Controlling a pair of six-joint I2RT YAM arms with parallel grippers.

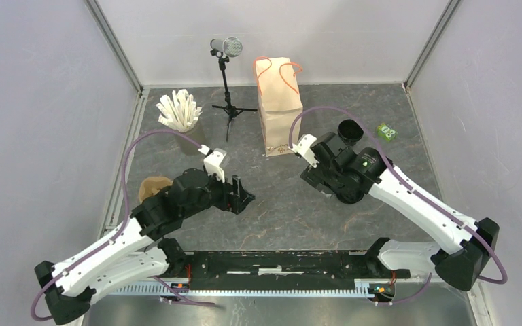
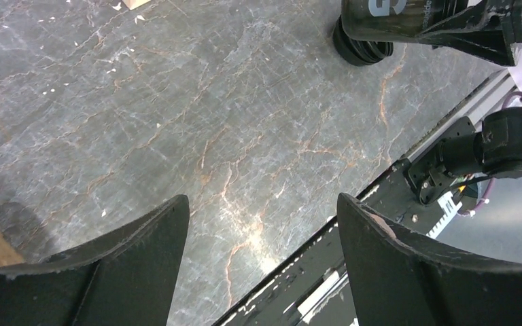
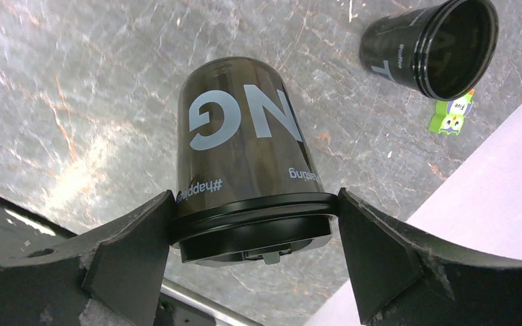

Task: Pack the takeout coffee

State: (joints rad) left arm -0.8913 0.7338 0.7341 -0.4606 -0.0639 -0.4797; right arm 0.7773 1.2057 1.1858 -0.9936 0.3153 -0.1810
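The takeout coffee [image 3: 245, 149] is a black cup with white lettering and a black lid. My right gripper [image 3: 255, 217] is shut on it, with both fingers against the lid's rim. In the top view this gripper [image 1: 343, 191] holds it right of centre, in front of the upright brown paper bag [image 1: 280, 105] with orange handles. The cup also shows at the top of the left wrist view [image 2: 380, 10]. My left gripper [image 1: 241, 197] is open and empty over bare table [image 2: 264, 210]. I cannot tell whether the cup's base touches the table.
A second black cup [image 1: 349, 130], open and lidless, lies right of the bag [image 3: 442, 44], with a small green packet [image 1: 386, 131] beside it. A grey cup of white sticks [image 1: 180, 112] and a microphone on a tripod [image 1: 226, 47] stand at the back left. A brown paper item [image 1: 153, 187] lies by the left arm.
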